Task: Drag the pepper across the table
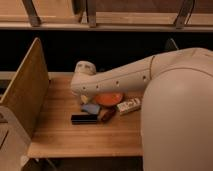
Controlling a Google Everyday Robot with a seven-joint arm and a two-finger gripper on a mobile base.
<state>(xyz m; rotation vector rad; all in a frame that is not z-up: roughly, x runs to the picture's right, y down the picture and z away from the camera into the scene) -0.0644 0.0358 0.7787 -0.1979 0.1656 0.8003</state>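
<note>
The bench (65,136) is a light wooden plank top, and a tall upright side panel (25,92) stands at its left end. The robot's big white body (177,120) fills the right side of the view and hides the bench's right end. From it the white arm (117,80) reaches leftward over the back half of the bench, ending in a rounded joint above the middle. The claw (85,99) hangs below that joint, well above the boards, just left of the orange bowl (109,99) and at the upper edge of a small blue object (91,108). The arm shadows the claw, so I cannot tell whether it is apart, together or clamped on anything. The pepper (107,115), small, dark red-brown and glossy, lies on the bench near the middle, just in front of the orange bowl and slightly tilted. Its left end sits close to the right end of a flat black bar (83,119), which lies lengthwise along the boards; whether the two touch cannot be made out. The blue object lies between the bar and the bowl, just left of the pepper. A white packet (129,105) lies to the pepper's right, angled, close beside the bowl's right rim. The pepper lies apart from the claw, with the blue object between them.
</note>
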